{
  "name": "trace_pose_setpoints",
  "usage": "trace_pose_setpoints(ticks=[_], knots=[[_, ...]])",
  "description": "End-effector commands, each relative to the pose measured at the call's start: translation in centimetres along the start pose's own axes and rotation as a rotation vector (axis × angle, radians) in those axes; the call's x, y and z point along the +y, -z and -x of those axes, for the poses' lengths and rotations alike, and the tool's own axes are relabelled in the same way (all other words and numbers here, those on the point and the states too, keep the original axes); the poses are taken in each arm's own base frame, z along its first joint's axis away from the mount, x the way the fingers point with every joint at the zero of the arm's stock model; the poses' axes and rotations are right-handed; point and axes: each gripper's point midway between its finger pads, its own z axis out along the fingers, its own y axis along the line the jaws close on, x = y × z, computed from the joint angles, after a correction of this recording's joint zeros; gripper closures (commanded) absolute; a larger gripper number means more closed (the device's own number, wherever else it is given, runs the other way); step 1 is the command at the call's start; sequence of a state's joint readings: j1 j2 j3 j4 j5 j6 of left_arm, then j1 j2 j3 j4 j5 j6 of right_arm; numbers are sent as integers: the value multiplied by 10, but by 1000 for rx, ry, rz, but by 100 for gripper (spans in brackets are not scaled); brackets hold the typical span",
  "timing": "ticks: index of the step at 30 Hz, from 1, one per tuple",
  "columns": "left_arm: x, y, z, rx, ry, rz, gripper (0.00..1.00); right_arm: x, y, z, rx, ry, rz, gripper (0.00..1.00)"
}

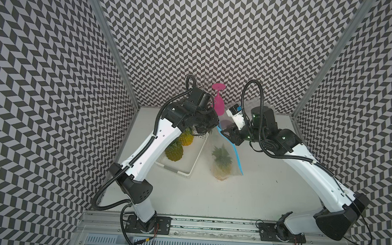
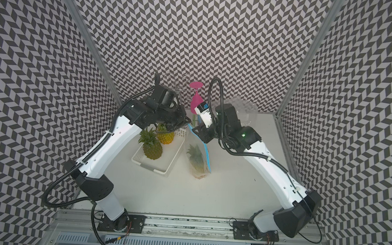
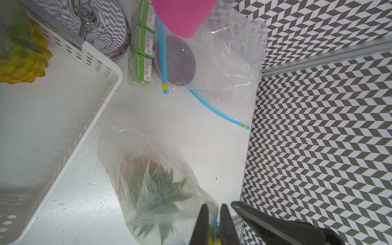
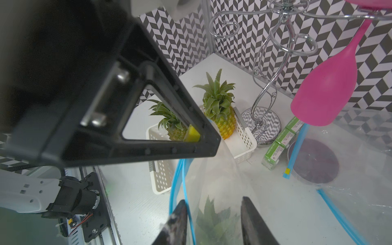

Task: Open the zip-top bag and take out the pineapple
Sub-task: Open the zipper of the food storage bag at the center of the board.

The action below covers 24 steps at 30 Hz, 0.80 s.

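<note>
The left fingers (image 3: pixel 201 224) pinch the bag (image 3: pixel 131 144) above its pineapple (image 3: pixel 157 186).

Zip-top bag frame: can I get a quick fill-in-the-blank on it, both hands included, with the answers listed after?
1. The left hand is shut on the ___ zip strip of the zip-top bag.
2. The right hand is ___, with bag film between its jaws.
3. Besides the one pineapple in the bag, ___ more sit in the white basket.
4. The wine glass hanging upside down is ___.

Missing words: blue; open; two; pink.
</note>
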State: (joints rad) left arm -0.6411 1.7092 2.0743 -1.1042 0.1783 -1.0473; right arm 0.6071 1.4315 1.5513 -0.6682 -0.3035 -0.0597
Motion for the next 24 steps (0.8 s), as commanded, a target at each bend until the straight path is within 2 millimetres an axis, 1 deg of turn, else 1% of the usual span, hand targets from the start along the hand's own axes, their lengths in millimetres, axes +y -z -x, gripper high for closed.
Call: trace_pose_setpoints(ticks=[1, 3, 5, 9, 11, 13, 17, 19, 20, 22, 23, 24], knots=[[-14, 9, 3, -20, -22, -47, 100, -6, 0, 6, -29, 3, -12, 62], [-15, 9, 3, -20, -20, -48, 100, -6, -1, 1, -10, 2, -10, 63], [-16, 9, 4, -22, -18, -50, 100, -7, -3, -8, 23, -9, -15, 62], [-21, 12, 6, -31, -10, -65, 100, -13, -5, -31, 113, -89, -54, 55], [-23, 13, 7, -33, -5, -75, 100, -13, -5, -43, 153, -167, -81, 54], [-24, 13, 7, -34, -1, -81, 100, -13, -3, -57, 178, -264, -126, 56], [-25, 15, 7, -41, 4, -85, 100, -14, 6, -82, 186, -439, -195, 57], [-26, 18, 9, -47, 11, -95, 100, -20, 13, -92, 179, -515, -252, 57], [-28, 19, 9, -51, 13, -101, 100, -24, 16, -96, 175, -536, -281, 57], [-31, 22, 11, -59, 24, -120, 100, -34, 23, -96, 150, -543, -345, 57], [-33, 24, 11, -60, 28, -131, 100, -40, 26, -92, 129, -539, -375, 57], [-35, 24, 11, -57, 37, -141, 100, -47, 30, -84, 102, -532, -402, 58]])
